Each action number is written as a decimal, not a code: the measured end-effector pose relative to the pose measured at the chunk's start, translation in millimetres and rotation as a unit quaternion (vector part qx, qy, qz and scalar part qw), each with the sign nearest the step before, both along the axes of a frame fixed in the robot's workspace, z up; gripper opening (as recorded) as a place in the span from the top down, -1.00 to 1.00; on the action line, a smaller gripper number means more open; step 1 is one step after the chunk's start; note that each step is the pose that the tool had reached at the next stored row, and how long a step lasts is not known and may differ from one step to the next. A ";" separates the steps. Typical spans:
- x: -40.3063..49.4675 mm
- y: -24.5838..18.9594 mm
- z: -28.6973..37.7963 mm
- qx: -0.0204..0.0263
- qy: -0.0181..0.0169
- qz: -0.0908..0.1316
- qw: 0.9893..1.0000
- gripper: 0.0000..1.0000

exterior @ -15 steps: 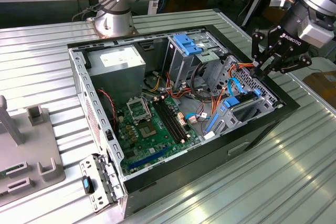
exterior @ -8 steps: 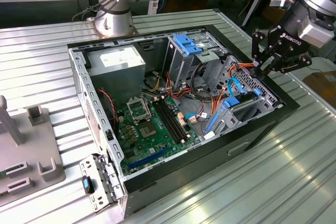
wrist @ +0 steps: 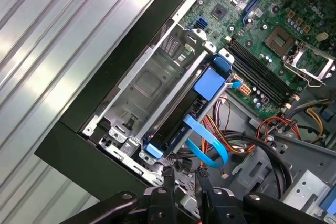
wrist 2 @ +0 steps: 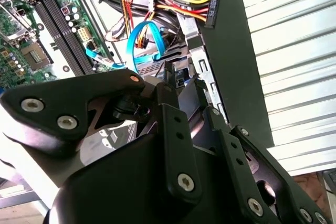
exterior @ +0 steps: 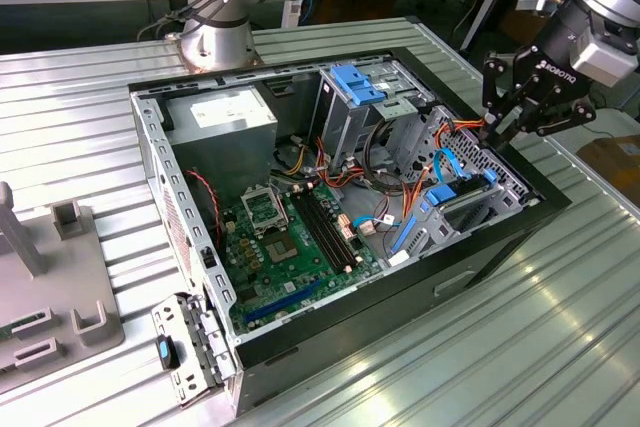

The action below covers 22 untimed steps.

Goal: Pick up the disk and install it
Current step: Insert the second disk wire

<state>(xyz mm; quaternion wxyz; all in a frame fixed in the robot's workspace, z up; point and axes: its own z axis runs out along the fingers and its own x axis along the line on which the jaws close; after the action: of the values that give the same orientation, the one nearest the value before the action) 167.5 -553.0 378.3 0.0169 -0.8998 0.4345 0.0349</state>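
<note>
Black jointed metal links of the gripper [wrist: 185,176] sit closest, its slim jaws a little apart and pinching nothing, just above one corner of the black computer case [exterior: 480,257]. In that corner's bare stamped-steel drive cage [wrist: 142,85] the disk [wrist: 178,121] stands on edge between blue rails. A flat blue ribbon cable [wrist: 207,148] loops beside it, with the green motherboard [wrist: 273,14] deeper inside the case.

gripper [exterior: 495,132]: white lettering | power supply label [exterior: 222,107]: print too small

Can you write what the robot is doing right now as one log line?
gripper: open, empty | place: above drive bay | disk: in the bay, not held
</note>
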 end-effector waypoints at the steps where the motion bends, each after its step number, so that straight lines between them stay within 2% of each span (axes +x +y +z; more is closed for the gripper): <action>1: 0.8 0.6 0.0 0.000 0.000 0.000 1.000 0.40; 4: 3.5 2.8 -0.1 0.000 0.000 0.000 1.000 0.40; 12: 3.6 3.1 0.0 0.000 0.000 0.000 1.000 0.40; 15: 7.8 3.1 0.0 0.000 0.000 0.018 1.000 0.40; 17: 17.2 3.2 -0.5 0.000 0.000 0.036 0.999 0.40; 18: 17.4 3.9 -1.2 0.000 -0.002 0.044 0.999 0.40; 19: 17.5 5.4 -2.9 0.000 -0.009 0.059 0.998 0.40; 20: 17.5 5.7 -3.9 0.000 -0.013 0.070 0.997 0.40; 22: 17.5 6.0 -4.4 -0.001 -0.018 0.080 0.997 0.40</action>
<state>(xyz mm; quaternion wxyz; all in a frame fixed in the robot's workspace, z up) 185.0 -546.9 373.9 0.0216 -0.9321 0.3611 0.0193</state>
